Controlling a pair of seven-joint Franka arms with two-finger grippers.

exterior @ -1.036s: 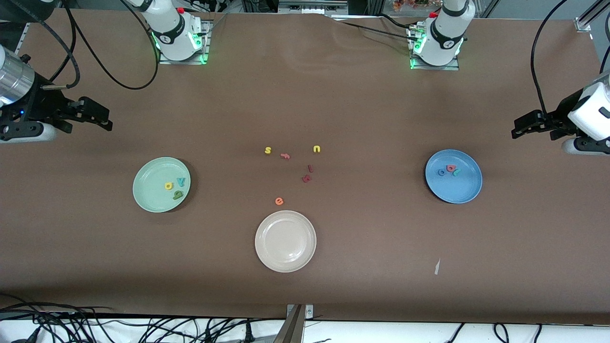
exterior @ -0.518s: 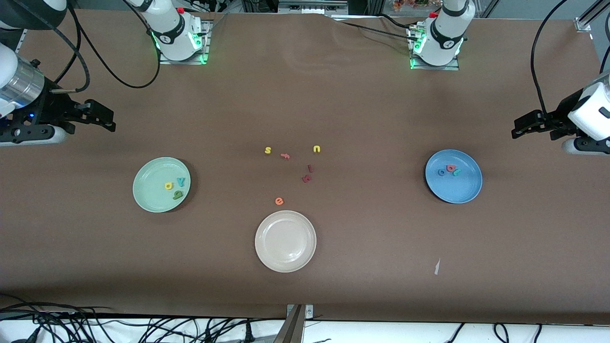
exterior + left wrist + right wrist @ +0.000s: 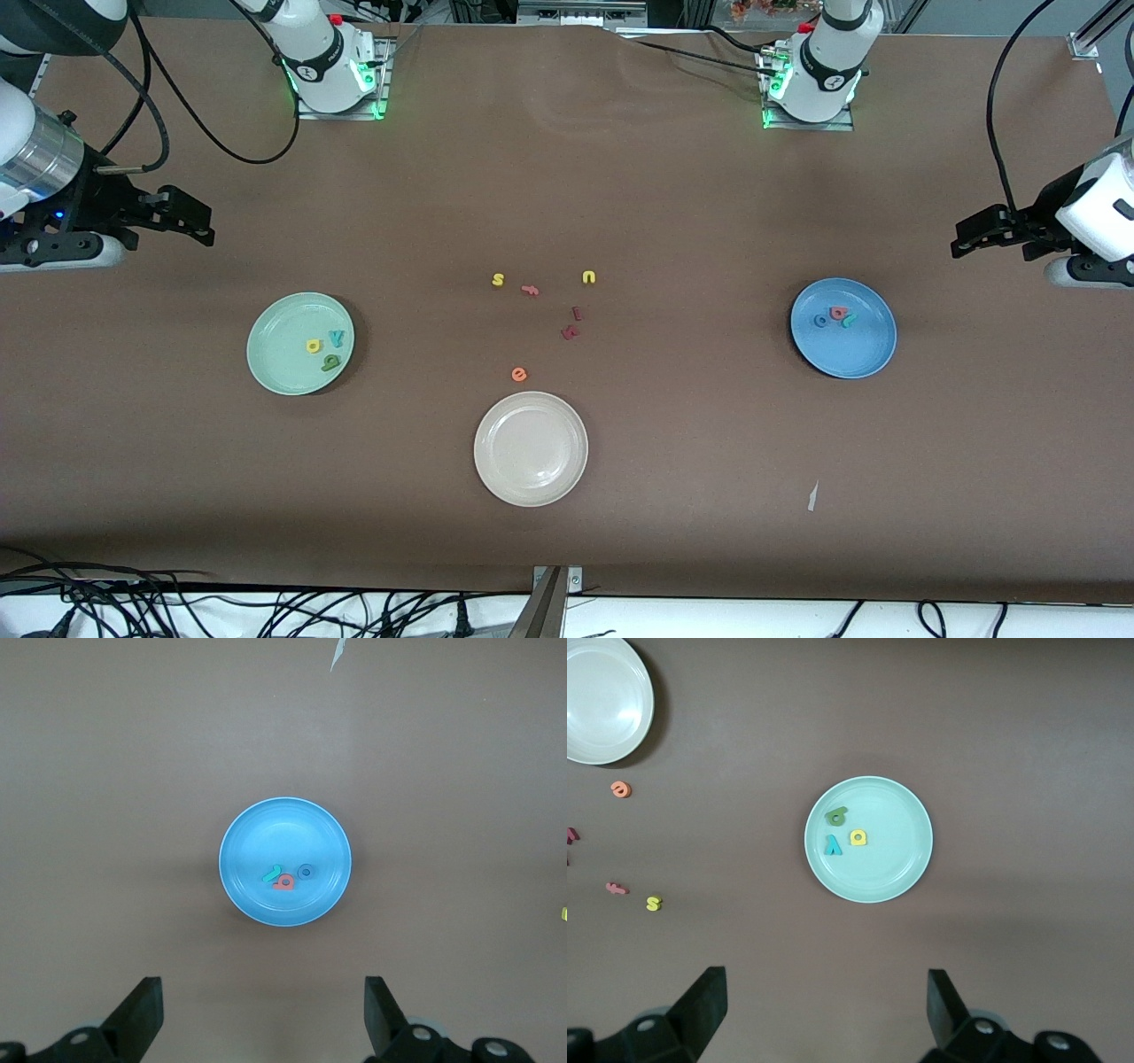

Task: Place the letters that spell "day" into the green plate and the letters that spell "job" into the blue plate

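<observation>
Comparing with a second ago: the right arm holds still; the letters and plates have not shifted

Green plate: yellow d, teal y and dark green a all lie inside it, close together. Same three in the right wrist view

Blue plate: blue o, red b and teal j lie inside it, bunched, b and j touching or nearly so

Right gripper: raised over bare table toward the right arm's end, fingers spread, holding nothing

Left gripper: raised over bare table toward the left arm's end, fingers spread, holding nothing; this arm waits

Leftovers on the table between the two plates: yellow s, pink f, yellow u, two dark red letters, orange e. White plate sits nearest the camera, nothing in it

Judgement: both words look sorted and both arms are clear, so the task appears complete; the right arm's stillness reads as the arm being parked
</observation>
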